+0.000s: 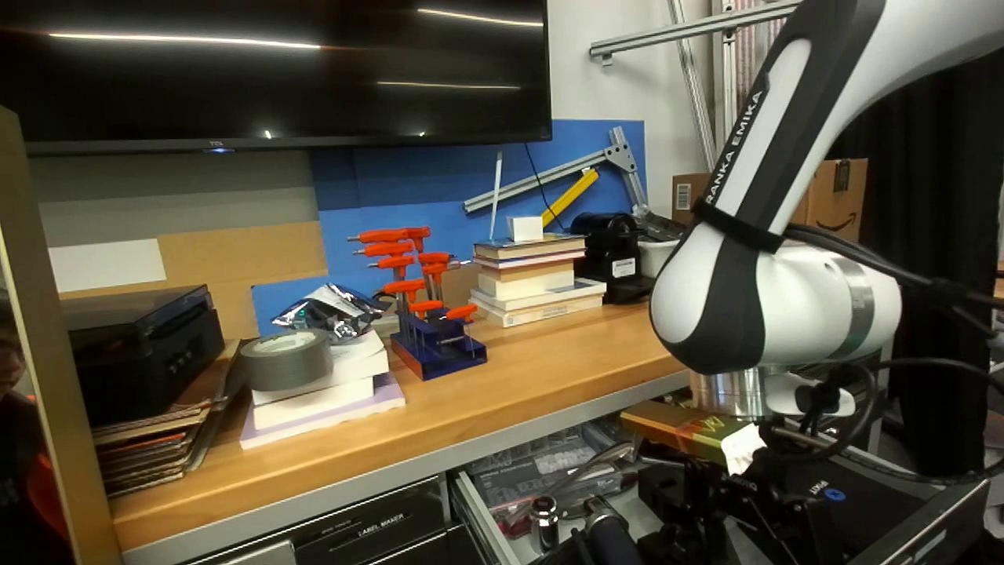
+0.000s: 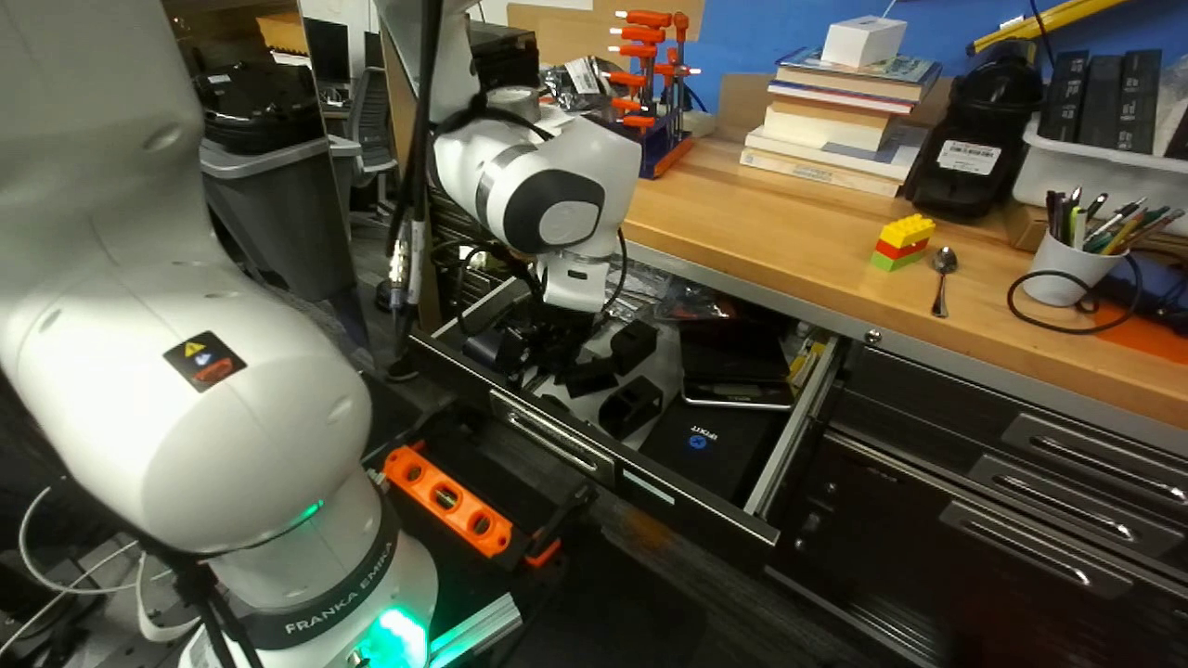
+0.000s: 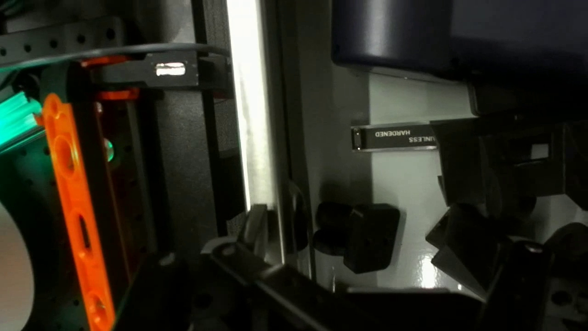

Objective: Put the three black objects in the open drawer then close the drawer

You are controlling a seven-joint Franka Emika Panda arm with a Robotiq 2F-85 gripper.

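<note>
My arm [image 2: 571,186] hangs over the open drawer [image 2: 715,520], toward its left edge. Inside I see several black objects [image 2: 631,406], one just behind the front edge; a black iFixit case [image 2: 715,459] lies at the front right corner.

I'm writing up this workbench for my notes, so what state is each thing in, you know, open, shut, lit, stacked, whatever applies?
Drawer: standing open
Gripper: open
Black blocky objects: lying in the drawer
Wall screen: dark, small blue light lit
Robot base light: glowing green
Pen cup: upright, holding pens
Toy bricks: stacked
Spoon: lying flat
Books: stacked
Tape roll: lying flat
T-handle tools: slotted in rack
</note>
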